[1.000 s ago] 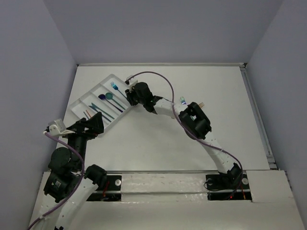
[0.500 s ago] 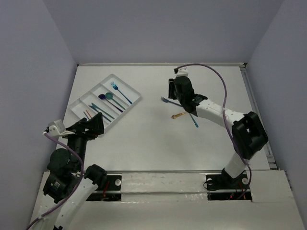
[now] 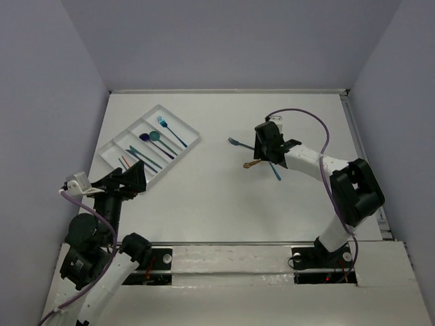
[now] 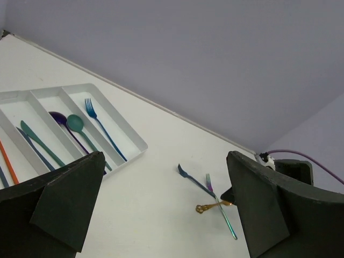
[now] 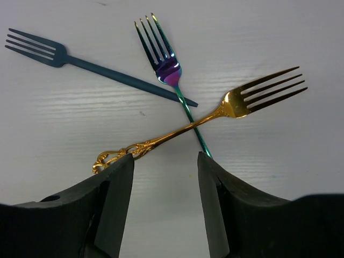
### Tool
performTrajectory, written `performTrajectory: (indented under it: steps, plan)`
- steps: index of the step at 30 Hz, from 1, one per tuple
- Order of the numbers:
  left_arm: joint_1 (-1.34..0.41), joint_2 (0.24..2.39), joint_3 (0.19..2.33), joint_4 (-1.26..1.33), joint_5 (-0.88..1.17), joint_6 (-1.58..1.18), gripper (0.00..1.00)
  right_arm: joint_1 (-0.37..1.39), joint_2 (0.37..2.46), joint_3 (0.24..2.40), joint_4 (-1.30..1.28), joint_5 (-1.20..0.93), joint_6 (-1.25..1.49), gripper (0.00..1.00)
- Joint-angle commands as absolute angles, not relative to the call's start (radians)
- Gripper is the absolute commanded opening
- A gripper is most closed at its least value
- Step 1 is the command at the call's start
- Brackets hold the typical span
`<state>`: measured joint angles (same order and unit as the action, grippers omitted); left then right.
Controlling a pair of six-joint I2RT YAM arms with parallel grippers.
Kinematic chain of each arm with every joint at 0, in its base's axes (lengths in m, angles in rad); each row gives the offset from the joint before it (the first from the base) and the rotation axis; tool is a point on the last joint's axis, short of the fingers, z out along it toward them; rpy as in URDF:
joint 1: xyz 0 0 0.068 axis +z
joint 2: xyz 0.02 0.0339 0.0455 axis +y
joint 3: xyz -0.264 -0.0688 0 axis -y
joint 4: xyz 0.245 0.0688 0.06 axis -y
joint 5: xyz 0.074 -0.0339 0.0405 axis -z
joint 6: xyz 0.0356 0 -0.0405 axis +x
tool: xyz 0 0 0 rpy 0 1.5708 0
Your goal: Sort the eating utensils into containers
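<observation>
Three forks lie crossed on the table: a navy fork (image 5: 80,60), an iridescent purple-teal fork (image 5: 171,74) and an ornate gold fork (image 5: 236,104). My right gripper (image 5: 165,164) is open and empty just above them, its fingertips either side of the gold and teal handles. In the top view it (image 3: 266,155) hovers at centre right. The white cutlery tray (image 3: 180,122) sits at the far left and holds a blue fork (image 4: 102,129), a teal spoon (image 4: 75,123), a purple spoon (image 4: 58,115), a teal knife (image 4: 37,142) and an orange piece (image 4: 7,160). My left gripper (image 3: 129,178) is open and empty near the tray's front corner.
Grey walls enclose the table on the left, back and right. A purple cable (image 3: 306,119) loops above the right arm. A raised rail (image 3: 363,163) runs along the table's right edge.
My right arm has swung from the tray's right edge across to the three loose forks and come down over them. The left arm has barely moved.
</observation>
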<state>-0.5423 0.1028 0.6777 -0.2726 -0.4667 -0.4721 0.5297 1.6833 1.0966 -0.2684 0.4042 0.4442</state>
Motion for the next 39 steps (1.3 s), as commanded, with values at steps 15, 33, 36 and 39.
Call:
performTrajectory:
  steps: [15, 33, 36, 39]
  plan:
    - [-0.574, 0.06, 0.667, -0.249, -0.485, -0.465, 0.99, 0.532, 1.767, 1.069, -0.173, 0.408, 0.721, 0.57]
    - [-0.583, 0.083, 0.666, -0.244, -0.482, -0.466, 0.99, 0.532, 1.864, 1.143, -0.245, 0.581, 0.818, 0.43]
    - [-0.583, 0.081, 0.666, -0.242, -0.48, -0.466, 0.99, 0.532, 1.873, 1.141, -0.255, 0.595, 0.822, 0.43]
    - [-0.583, 0.08, 0.666, -0.242, -0.48, -0.465, 0.99, 0.532, 1.891, 1.158, -0.293, 0.583, 0.827, 0.42]
